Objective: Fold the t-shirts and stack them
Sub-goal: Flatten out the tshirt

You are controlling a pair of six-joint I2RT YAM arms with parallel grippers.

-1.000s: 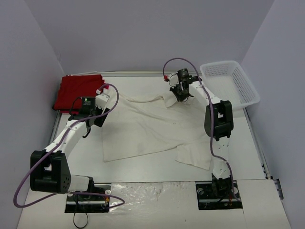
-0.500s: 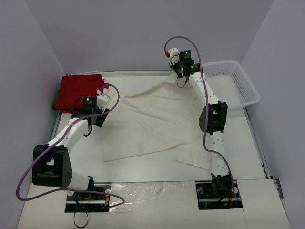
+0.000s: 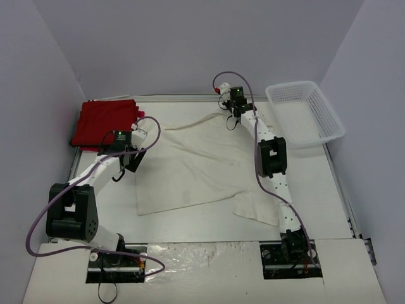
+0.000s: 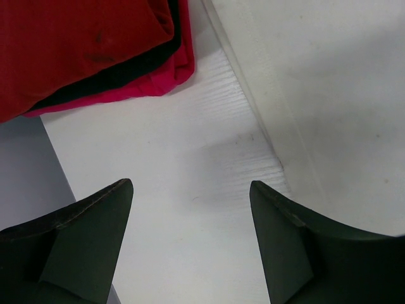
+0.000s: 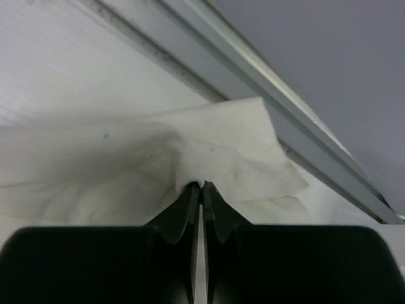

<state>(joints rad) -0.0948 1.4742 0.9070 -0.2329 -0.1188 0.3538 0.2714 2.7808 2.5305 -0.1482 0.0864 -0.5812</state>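
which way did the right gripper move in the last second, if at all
yes: the right gripper, pinching the cream t-shirt, shifted toward the far side of the table.

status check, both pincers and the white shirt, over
Right pincer shut on far edge of cream shirt. Left pincer open, empty, between it and red shirts. Nothing in the way.

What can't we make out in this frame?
- Red t-shirts: count unclear. They are too small in the top view and cut off by the frame edge in the left wrist view.
- Cream t-shirt: the strip beneath the right arm is hidden in the top view. The right wrist view is too close to show which part the right gripper pinches.
- Left gripper: opening too small to judge in the top view.
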